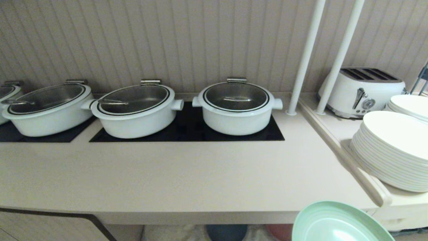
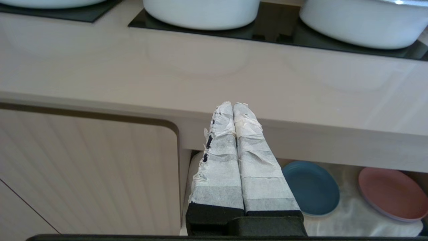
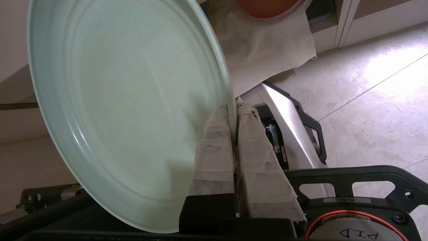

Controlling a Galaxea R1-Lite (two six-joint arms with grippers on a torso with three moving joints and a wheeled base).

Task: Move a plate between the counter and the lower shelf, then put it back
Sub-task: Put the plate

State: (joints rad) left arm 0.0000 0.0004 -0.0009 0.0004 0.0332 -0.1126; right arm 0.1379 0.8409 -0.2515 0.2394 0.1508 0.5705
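Observation:
The mint-green plate (image 1: 337, 224) hangs in the air in front of the counter (image 1: 187, 180), below its front edge at the lower right of the head view. My right gripper (image 3: 233, 108) is shut on the plate (image 3: 127, 100), pinching its rim between the two taped fingers; the gripper itself lies outside the head view. My left gripper (image 2: 233, 104) is shut and holds nothing, parked in front of the counter edge (image 2: 301, 134). The lower shelf (image 2: 354, 214) with its off-white cloth shows under the counter.
Four white pots (image 1: 236, 107) with glass lids stand on the black hob panels (image 1: 187, 129). A blue plate (image 2: 311, 187) and a pink plate (image 2: 391, 192) lie on the shelf cloth. White plates (image 1: 391, 150) are stacked and a toaster (image 1: 362, 90) stands on the right ledge.

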